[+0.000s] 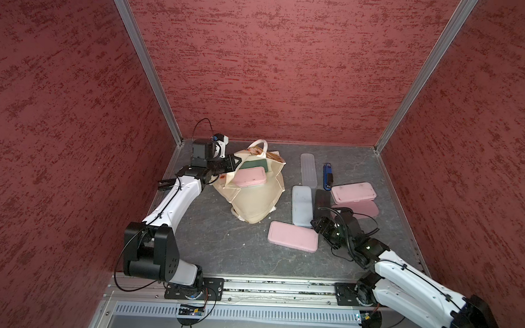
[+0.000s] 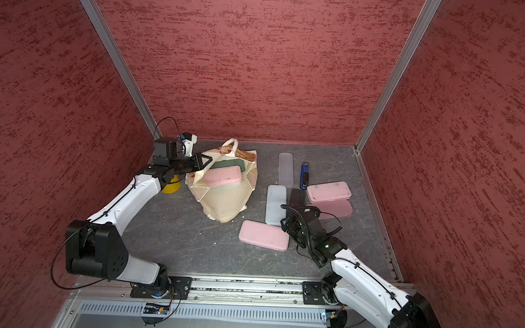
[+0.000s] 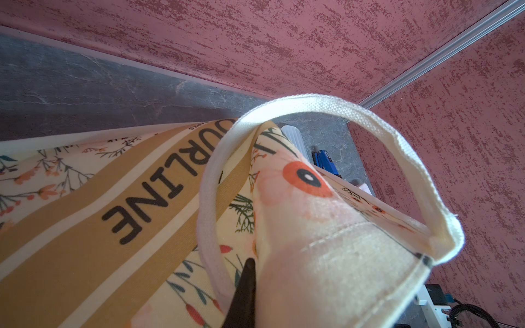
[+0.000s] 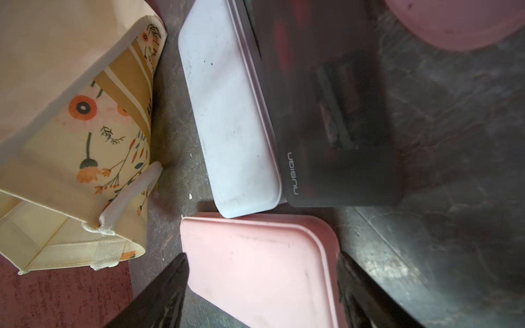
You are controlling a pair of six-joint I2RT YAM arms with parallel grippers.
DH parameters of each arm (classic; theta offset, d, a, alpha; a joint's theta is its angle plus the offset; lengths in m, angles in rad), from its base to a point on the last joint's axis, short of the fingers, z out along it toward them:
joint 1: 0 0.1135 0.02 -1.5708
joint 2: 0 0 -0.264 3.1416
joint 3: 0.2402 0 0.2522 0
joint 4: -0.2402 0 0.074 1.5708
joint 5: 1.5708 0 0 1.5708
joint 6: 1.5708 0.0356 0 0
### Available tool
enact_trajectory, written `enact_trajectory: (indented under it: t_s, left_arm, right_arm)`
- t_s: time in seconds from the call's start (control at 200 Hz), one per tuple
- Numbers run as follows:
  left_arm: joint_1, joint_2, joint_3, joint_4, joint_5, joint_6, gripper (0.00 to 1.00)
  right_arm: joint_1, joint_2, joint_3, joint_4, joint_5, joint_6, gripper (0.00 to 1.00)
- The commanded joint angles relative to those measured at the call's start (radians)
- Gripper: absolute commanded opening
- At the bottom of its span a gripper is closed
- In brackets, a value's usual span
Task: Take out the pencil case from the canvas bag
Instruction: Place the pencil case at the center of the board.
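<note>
1. Left gripper (image 1: 235, 165) – jaws together, clamped on the rim of the canvas bag (image 1: 254, 200). It sits left of centre in both top views. The wrist view shows one black finger (image 3: 244, 284) against the floral fabric, with the white handle (image 3: 369, 119) looping above.
2. Right gripper (image 1: 318, 225) – jaws apart, straddling a corner of a pink case (image 1: 293, 236) that lies flat on the table (image 1: 222, 244), lower centre of the frame. Whether the pads touch its edges cannot be told.
3. Pink pencil case (image 1: 250, 176) – the item to remove. It lies in the open mouth of the bag, on top of a green case (image 1: 252, 164), just right of the left gripper.
4. Cases already outside the bag, right half of the frame:
   - a pale one (image 1: 302, 205)
   - a dark one (image 1: 322, 200)
   - a clear one (image 1: 308, 171)
   - two pink ones, overlapping (image 1: 353, 192)
   - a blue item (image 1: 327, 176)
5. Handling note, as a judgement:
   - The right gripper should rise clear of the tabled case before crossing left.
   - It should approach the bag mouth from the right of the frame.
   - It should pinch the pink case across its narrow width at the exposed end.
   - The left grip is best kept taut so the mouth gapes.
   - The case should be drawn out along its length, clear of the handle.
</note>
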Motion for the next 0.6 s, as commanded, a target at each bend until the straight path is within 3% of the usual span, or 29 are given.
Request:
enact_trajectory:
  t_s: [0.0,0.596]
  left_arm:
    - [-0.007,0.008,0.01,-0.018,0.006,0.012,0.0]
    - [-0.009,0.021,0.012,-0.019,0.005,0.012,0.0]
  right_arm:
    - [-0.008,-0.014,0.058,-0.033,0.062,-0.038,0.81]
    - [-0.002,0.069,0.283,0.068,0.031,-0.367,0.72]
